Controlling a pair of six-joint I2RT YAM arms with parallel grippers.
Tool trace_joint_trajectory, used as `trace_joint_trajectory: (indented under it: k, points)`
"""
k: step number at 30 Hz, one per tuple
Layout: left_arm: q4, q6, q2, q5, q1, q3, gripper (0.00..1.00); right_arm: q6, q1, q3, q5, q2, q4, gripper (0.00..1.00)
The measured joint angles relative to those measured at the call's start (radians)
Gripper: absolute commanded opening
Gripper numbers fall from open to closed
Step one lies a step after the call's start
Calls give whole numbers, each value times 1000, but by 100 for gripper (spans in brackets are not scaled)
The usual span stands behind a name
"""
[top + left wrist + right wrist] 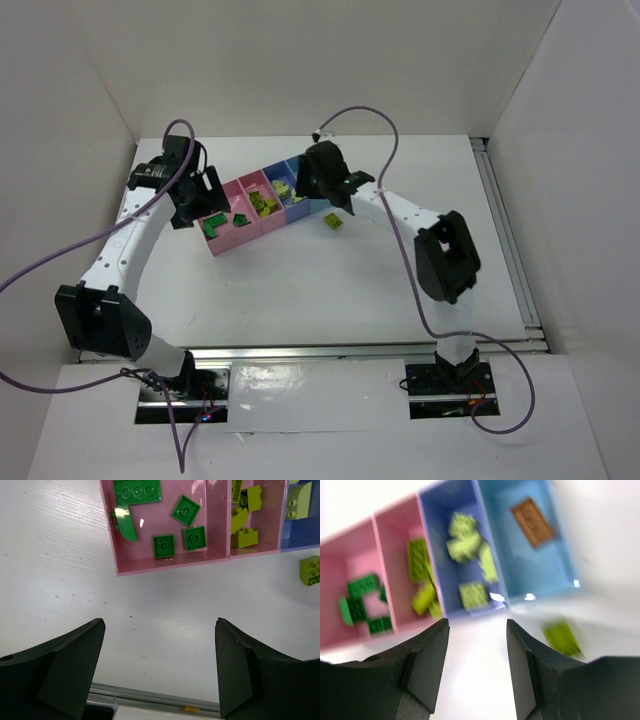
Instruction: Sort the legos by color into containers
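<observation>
Top view: containers point(255, 215) in slanted row, upper centre of table point(300, 290). Left gripper point(211, 205) at pink end; right gripper point(315, 192) overlaps blue end, hiding part. Loose yellow-green lego point(333, 222) on table, lower right of row.

Left wrist: left gripper spread wide, empty; dark green legos point(164, 545) in pink bin, top.

Right wrist, blurred: right gripper partly parted, holds nothing; orange-brown lego point(532, 521) alone in light blue bin, upper right.

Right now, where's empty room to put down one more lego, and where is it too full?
The biggest bare patch is the white table between the row of bins and the near edge. Mind the loose yellow-green brick there. The light blue bin has room too, holding only an orange-brown brick. The pink bins and the darker blue bin are crowded.
</observation>
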State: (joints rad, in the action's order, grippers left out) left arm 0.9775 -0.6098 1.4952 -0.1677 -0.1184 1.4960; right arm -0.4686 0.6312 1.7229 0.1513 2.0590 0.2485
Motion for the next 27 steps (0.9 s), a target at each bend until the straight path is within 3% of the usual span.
trace_joint_trajectory:
  k: [2, 4, 7, 12, 18, 25, 27]
  points:
    - [-24, 0, -17, 10, 0, -14, 93, 29, -1, -178, 25, -146, -30, 66]
    - [-50, 0, -35, 21, 0, -41, 94, 69, -4, -334, 39, -274, -58, 83]
    - [-79, 0, -66, 32, 0, -81, 94, 131, -14, -480, 52, -370, -68, 99]
    - [-118, 0, -89, 49, 0, -98, 94, 237, -33, -596, 32, -317, -49, 99]
    - [-137, 0, -84, 69, -8, -98, 94, 340, -69, -545, -7, -150, -57, 96]
    - [-142, -1, -73, 77, -17, -98, 94, 386, -100, -407, -32, -29, -115, 77]
    - [-143, -2, -69, 77, -17, -98, 93, 390, -103, -384, -36, -7, -133, 66]
